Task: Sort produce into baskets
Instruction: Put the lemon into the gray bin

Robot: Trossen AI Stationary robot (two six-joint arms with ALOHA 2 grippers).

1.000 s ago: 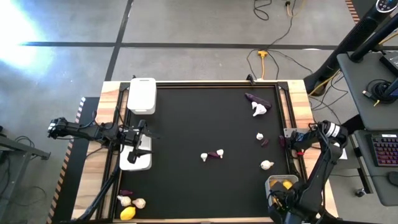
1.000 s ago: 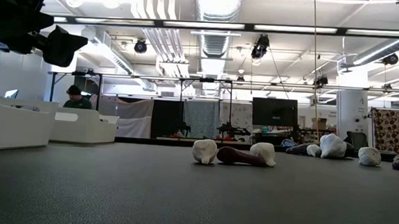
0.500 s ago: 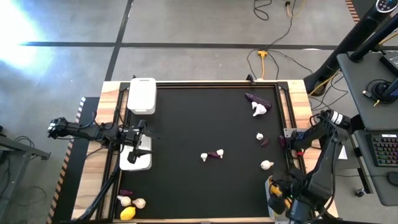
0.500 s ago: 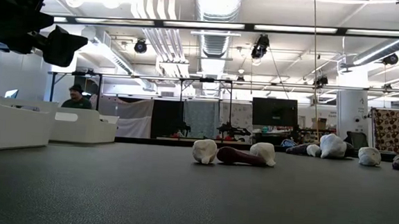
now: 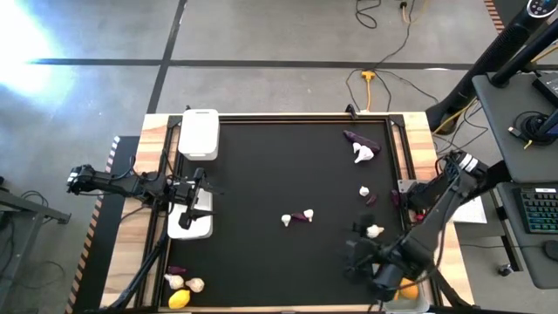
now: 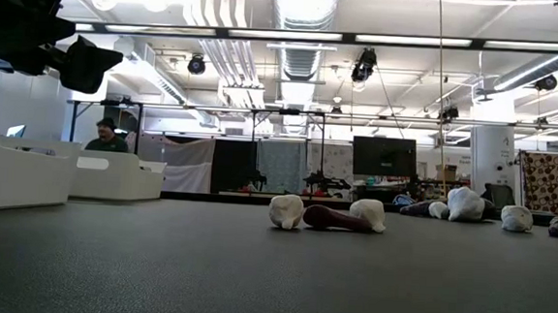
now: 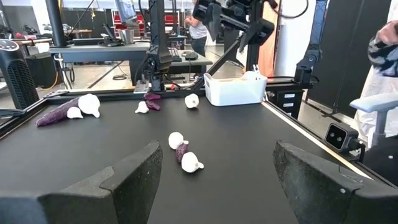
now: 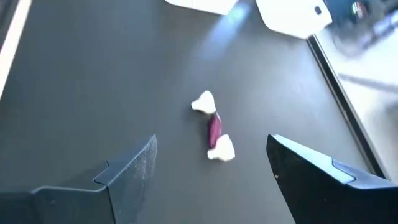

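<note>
**Right arm swinging back out over the mat for more produce**

So the right pincer (image 5: 359,255) is hanging just inward of the clear basket (image 5: 408,292) at the bench's near right corner, fingers spread and carrying nothing. Its wrist camera is looking straight at the little cluster mid-mat (image 8: 213,132), two garlic bulbs with a purple eggplant piece between them, so I'm guessing that's the next pick. There's yellow fruit sitting in the clear basket, which would explain why the arm is parked right beside it.

The left pincer (image 5: 202,194) is waiting over the white basket (image 5: 190,223) on the left edge, spread wide, empty. The second white basket (image 5: 199,133) is farther back along that edge. More garlic and eggplant are lying scattered between the cluster and the right rail.

Versus a second ago: the right arm was down over the clear basket, and it's now moving inward toward the cluster. The left arm isn't budging.
</note>
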